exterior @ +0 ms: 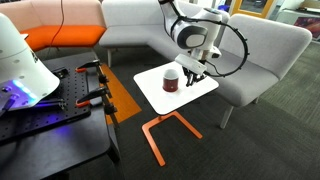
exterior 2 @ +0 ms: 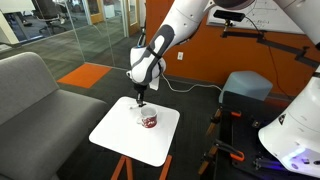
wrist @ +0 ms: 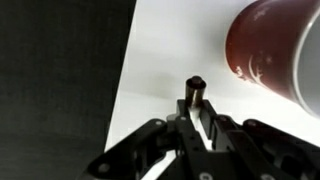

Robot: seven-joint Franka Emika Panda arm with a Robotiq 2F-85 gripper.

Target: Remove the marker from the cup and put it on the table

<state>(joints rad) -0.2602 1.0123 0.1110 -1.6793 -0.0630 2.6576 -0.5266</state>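
Note:
The dark red cup point(exterior: 172, 80) stands upright on the white square table point(exterior: 150, 90) with the orange frame; it also shows in an exterior view point(exterior 2: 149, 120) and fills the upper right of the wrist view point(wrist: 278, 50). My gripper point(wrist: 196, 112) is shut on the marker point(wrist: 195, 92), a thin dark stick that pokes out between the fingers. In both exterior views the gripper point(exterior: 191, 71) point(exterior 2: 141, 97) hangs just beside the cup, low over the table top point(exterior 2: 115, 135). The marker is outside the cup; I cannot tell whether its tip touches the table.
A grey sofa point(exterior: 260, 50) wraps round behind the table. A black workbench with clamps point(exterior: 60, 110) stands to one side. The table edge point(wrist: 125, 80) runs close to the gripper, with dark carpet point(wrist: 60, 80) beyond it.

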